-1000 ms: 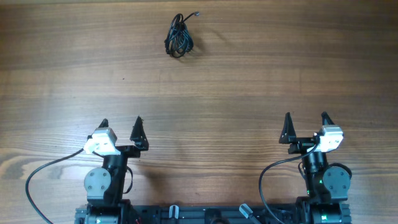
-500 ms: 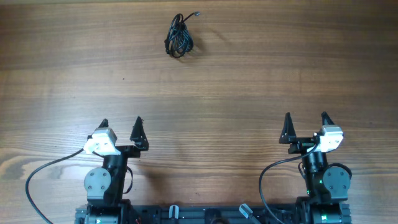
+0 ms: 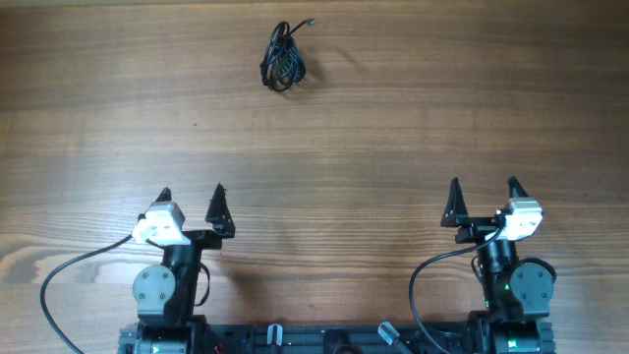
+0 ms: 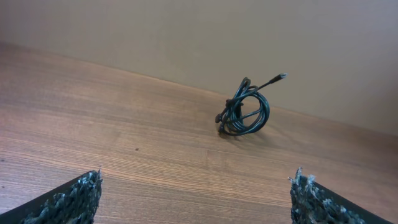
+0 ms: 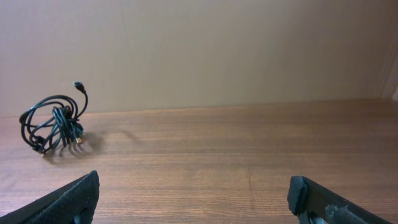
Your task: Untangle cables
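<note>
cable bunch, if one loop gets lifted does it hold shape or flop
Probably floppy: the cables are thin cords in loose loops, so they would likely sag. Likely light: a push should slide the whole bunch. The raised plug end may snag.

I can read no text, label, brand, number or sign, neither from overhead nor from either of my wrist views.
</note>
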Robot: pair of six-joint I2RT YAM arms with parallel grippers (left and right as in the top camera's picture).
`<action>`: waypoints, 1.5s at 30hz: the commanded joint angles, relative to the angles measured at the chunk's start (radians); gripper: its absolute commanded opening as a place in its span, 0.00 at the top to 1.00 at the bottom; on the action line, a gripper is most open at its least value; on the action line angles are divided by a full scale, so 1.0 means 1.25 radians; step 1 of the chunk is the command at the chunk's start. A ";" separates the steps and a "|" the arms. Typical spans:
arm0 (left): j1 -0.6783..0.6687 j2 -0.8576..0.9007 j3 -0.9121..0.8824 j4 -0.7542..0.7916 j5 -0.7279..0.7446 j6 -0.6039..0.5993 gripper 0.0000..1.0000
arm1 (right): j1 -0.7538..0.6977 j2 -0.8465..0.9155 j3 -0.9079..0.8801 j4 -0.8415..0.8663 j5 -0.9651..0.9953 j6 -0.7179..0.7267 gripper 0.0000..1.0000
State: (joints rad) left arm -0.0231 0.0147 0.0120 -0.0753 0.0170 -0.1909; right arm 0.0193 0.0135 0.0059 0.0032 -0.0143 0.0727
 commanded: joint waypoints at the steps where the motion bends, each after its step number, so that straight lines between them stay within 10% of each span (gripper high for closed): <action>1: 0.007 -0.003 -0.005 -0.001 0.014 0.013 0.00 | 0.005 -0.005 -0.001 0.002 -0.001 -0.014 0.00; 22: 0.007 -0.003 -0.005 0.000 0.014 0.013 0.00 | 0.005 -0.005 -0.001 0.002 -0.001 -0.014 0.00; 33: 0.007 -0.004 -0.002 0.242 -0.005 0.013 0.00 | 0.005 -0.005 -0.001 0.002 -0.001 -0.014 0.00; 45: 0.007 0.076 0.297 -0.115 -0.005 0.013 0.00 | 0.005 -0.005 -0.001 0.002 -0.001 -0.014 0.00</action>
State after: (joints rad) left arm -0.0231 0.0463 0.2371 -0.1398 0.0120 -0.1913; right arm 0.0193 0.0135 0.0059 0.0032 -0.0143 0.0727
